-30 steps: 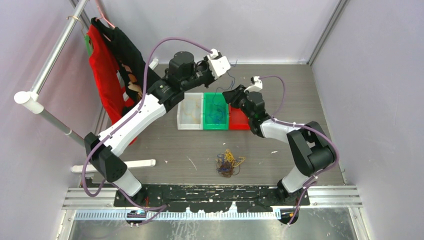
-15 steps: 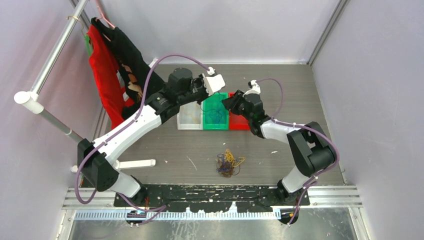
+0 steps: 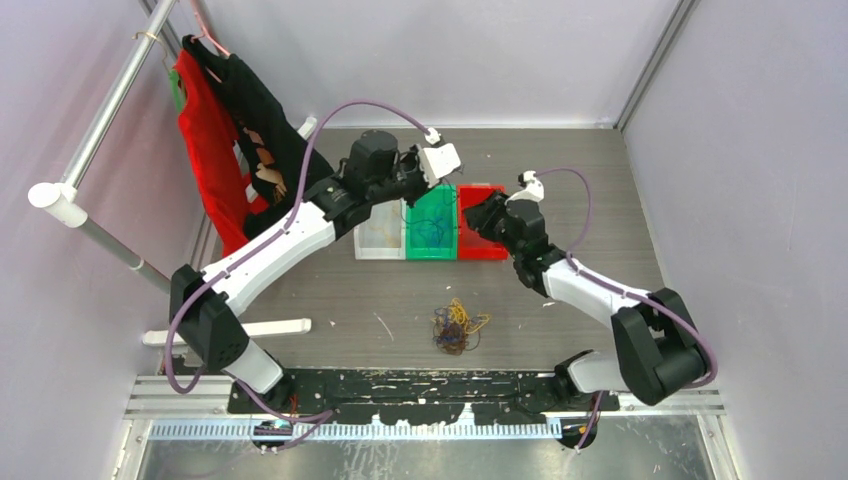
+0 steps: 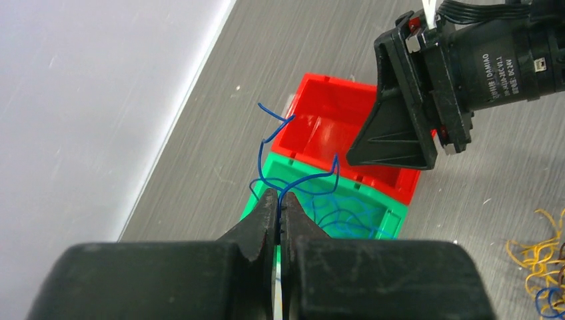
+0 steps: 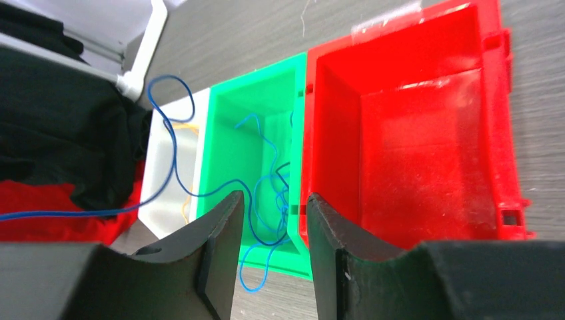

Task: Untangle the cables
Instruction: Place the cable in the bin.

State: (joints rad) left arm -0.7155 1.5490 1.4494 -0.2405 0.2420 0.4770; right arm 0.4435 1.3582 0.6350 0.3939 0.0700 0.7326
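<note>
1. Holding one blue strand (image 4: pixel 312 178) pinched between the closed fingers of the left hand (image 4: pixel 278 200), above the green bin (image 5: pixel 214 147) in the row of three bins toward the far edge of the worktop (image 3: pixel 380 290).
2. Judging the sorting as partly done: several loose blue strands already lying inside the green bin, a yellow-orange strand (image 5: pixel 185 125) showing in the white bin (image 3: pixel 380 254) just beside it, nothing visible in the red bin (image 5: pixel 426 153) on the other side.
3. Hovering with the right hand (image 5: pixel 272 200) over the meeting walls of the green and red bins, fingers a narrow gap apart and gripping nothing.
4. Leaving the larger share undone, by the look of it: the cables (image 3: pixel 455 327) bunched in a small knot of blue, yellow-orange and dark strands near the middle of the near edge of the worktop, well apart from the bins and from both hands.
5. Reading the step in hand as delivery of the pinched strand into the green bin, not yet released.
6. Expecting many more trips to the knot, one strand at a time, with the dark strands probably meant for the red bin; a guess from the colours only.
</note>
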